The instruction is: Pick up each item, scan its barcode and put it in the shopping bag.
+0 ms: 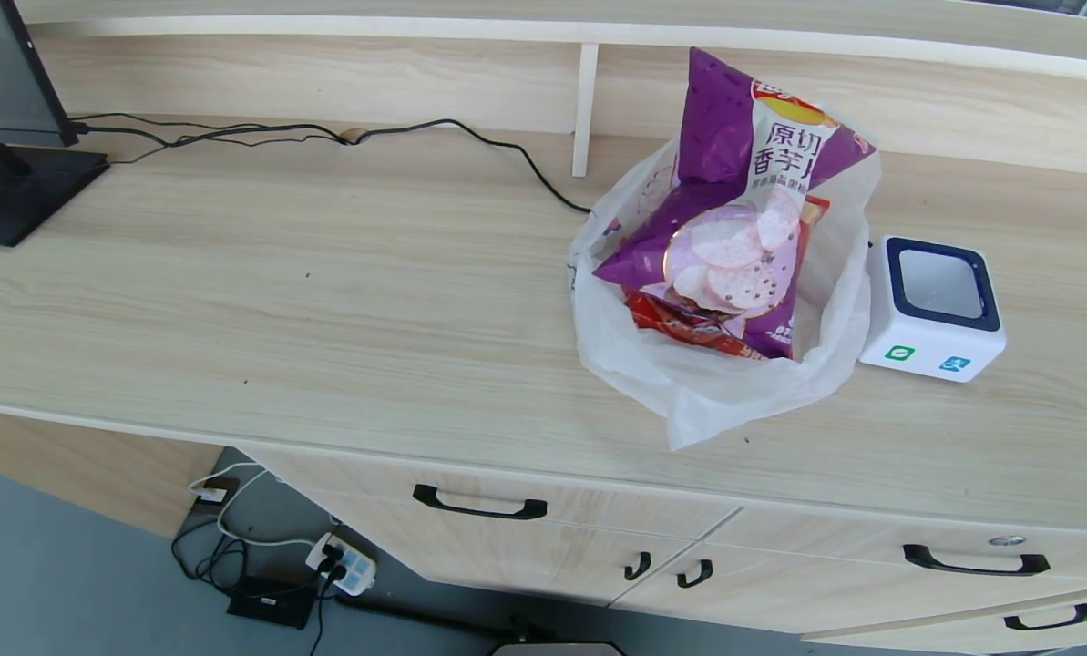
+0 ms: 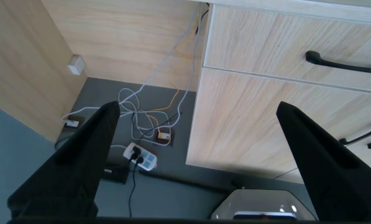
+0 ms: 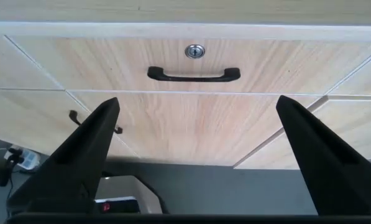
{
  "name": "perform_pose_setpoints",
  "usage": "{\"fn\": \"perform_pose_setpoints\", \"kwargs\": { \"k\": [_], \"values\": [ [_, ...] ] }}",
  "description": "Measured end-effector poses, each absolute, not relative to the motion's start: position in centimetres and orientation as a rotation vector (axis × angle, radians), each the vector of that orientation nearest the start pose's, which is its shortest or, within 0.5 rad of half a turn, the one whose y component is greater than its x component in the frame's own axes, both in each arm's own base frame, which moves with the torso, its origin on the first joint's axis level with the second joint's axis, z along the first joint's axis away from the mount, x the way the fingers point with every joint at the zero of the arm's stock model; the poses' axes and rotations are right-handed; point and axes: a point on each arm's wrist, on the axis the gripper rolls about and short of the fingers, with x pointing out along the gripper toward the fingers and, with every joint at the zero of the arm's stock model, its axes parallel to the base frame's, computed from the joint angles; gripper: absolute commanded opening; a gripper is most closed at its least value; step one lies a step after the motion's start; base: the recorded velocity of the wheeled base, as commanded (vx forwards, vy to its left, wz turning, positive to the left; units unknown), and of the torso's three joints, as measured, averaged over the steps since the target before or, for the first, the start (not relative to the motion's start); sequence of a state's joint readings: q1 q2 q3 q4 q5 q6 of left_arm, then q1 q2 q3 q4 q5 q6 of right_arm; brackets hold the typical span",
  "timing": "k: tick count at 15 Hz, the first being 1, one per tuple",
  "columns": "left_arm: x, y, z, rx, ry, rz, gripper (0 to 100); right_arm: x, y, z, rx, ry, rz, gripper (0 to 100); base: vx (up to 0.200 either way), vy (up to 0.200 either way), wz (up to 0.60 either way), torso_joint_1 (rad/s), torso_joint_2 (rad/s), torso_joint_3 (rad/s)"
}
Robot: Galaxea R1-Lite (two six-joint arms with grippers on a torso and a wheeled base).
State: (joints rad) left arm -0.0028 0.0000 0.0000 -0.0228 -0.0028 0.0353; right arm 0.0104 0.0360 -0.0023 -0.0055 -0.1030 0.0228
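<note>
Head view: shopping bag (image 1: 721, 392) stands open on bench (image 1: 324, 301), touching scanner (image 1: 935, 305) on its right. Inside: purple chip packet (image 1: 734, 173) upright, poking above rim; red packet (image 1: 689, 326) tucked below it. Bagging looks near done.

Left wrist view: left pincer (image 2: 197, 106) open, holding nothing, low before drawer fronts (image 2: 278, 118).

Right wrist view: right pincer (image 3: 197, 99) open, holding nothing, facing drawer handle (image 3: 193, 75). For any further pick, lift well clear of handles and bench edge, and avoid snagging bag.
</note>
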Motion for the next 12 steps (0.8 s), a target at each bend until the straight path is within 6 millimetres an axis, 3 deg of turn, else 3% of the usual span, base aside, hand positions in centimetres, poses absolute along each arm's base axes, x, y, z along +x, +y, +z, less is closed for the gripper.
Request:
{"fn": "perform_pose_setpoints", "kwargs": {
  "k": [12],
  "values": [
    [-2.28,0.0,7.79,0.033,-0.023,-0.004,100,-2.31,-0.23,7.65,0.002,-0.008,-0.098,100,0.0,0.0,0.0,0.0,0.0,0.0]
  ]
}}
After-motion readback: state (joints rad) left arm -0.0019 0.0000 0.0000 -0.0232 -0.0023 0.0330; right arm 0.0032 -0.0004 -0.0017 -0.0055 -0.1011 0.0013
